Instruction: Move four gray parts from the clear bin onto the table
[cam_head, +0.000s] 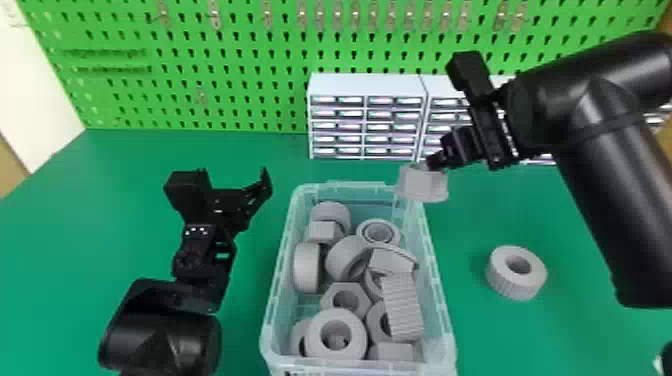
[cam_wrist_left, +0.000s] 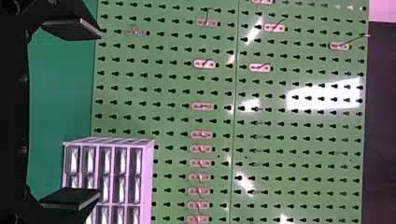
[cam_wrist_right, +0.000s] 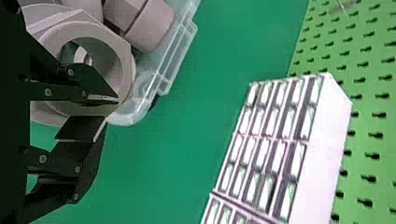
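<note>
Gray hexagonal part with a wide hole (cam_head: 425, 186), pinched by one wall in the right pincer (cam_wrist_right: 110, 109) over the far right corner of the clear plastic bin (cam_head: 442, 305): best carried clear of the rim, then lowered gently to the green desk (cam_head: 465, 220) near the gray ribbed ring (cam_head: 507, 287). Left pincer (cam_wrist_left: 97, 113) open, empty; bin's near end cut off in the head view, undermost parts hidden.

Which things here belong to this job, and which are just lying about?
Job:
- clear plastic bin, holding gray parts
- faceted gray part in the right gripper
- ribbed gray ring on the green table

Just about:
- white drawer cabinets
- green pegboard with metal hooks
</note>
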